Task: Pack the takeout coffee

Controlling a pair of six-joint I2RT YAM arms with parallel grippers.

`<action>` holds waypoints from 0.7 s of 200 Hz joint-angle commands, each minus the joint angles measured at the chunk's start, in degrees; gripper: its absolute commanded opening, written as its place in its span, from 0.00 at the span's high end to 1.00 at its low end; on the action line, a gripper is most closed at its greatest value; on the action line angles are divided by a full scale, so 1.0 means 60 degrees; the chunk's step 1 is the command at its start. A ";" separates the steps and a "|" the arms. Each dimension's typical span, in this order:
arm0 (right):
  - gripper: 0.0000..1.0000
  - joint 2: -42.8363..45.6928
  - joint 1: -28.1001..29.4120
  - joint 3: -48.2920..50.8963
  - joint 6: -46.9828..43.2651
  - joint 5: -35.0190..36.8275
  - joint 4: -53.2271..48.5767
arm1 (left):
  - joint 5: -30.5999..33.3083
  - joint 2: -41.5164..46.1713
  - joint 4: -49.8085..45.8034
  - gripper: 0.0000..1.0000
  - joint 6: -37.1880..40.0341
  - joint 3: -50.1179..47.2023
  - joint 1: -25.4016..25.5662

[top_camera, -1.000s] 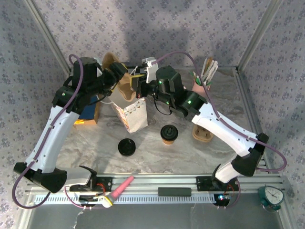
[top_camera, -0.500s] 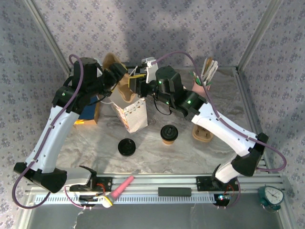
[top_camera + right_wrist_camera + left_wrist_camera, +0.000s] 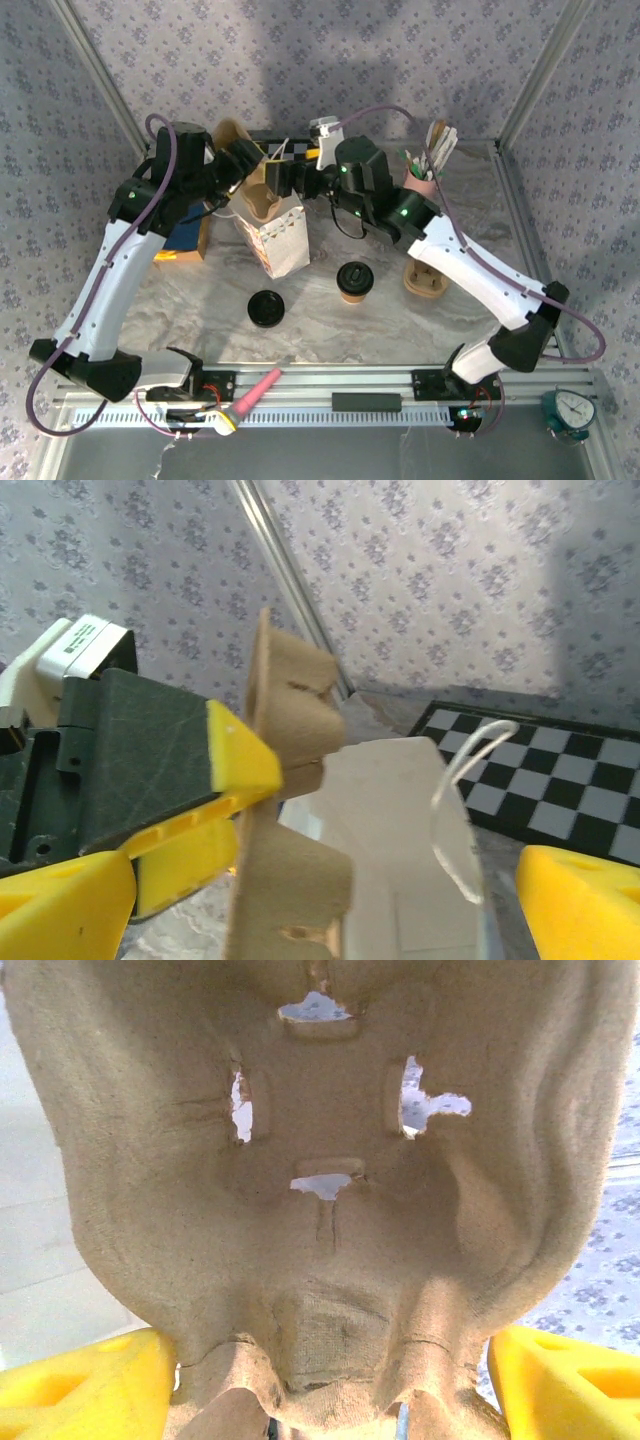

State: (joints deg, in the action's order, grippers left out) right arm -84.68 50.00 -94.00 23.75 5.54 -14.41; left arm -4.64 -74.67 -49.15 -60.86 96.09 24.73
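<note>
Your left gripper [image 3: 243,160] is at upper left-centre of the overhead view, clenched on the pulp cup carrier [image 3: 258,203]. Left wrist view: carrier [image 3: 330,1210] close up, cut-outs facing the lens, its near edge wedged between the yellow fingers [image 3: 80,1385]. The carrier stands on edge at the mouth of the patterned paper bag [image 3: 283,245]. You cannot tell whether its lower edge is inside.

Your right gripper [image 3: 272,180], just right of the carrier, is released: jaws spread wide, nothing between them. Right wrist view: its own yellow fingertips [image 3: 580,900] at the bottom corners, carrier [image 3: 290,875] edge-on left of centre, white bag interior [image 3: 400,870] beside it.

Takeout coffee [image 3: 354,283]: upright on the marbled table [image 3: 200,300], lower centre of the overhead view, right of the bag and apart from it, with a fitted black lid [image 3: 353,274] on top. Neither gripper touches it. A loose black lid [image 3: 266,308] lies flat to the cup's left.
</note>
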 commanded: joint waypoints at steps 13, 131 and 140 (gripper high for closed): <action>0.00 0.0944 -0.0355 0.0769 0.0161 0.0481 0.0089 | 0.0512 -0.0265 -0.1238 0.21 0.0574 0.0868 -0.0065; 0.00 0.1782 -0.0978 0.3155 0.0481 0.0418 0.0245 | 0.1098 -0.1720 -0.3137 0.24 0.1060 0.2460 -0.0087; 0.00 0.1762 -0.0969 0.3257 0.0466 0.0422 0.0327 | 0.1138 -0.1788 -0.3244 0.24 0.1060 0.2535 -0.0080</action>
State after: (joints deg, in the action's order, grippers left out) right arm -75.66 44.27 -75.72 25.69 7.75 -14.59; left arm 0.71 -84.62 -65.34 -55.72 108.29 24.73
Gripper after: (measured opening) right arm 0.998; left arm 0.762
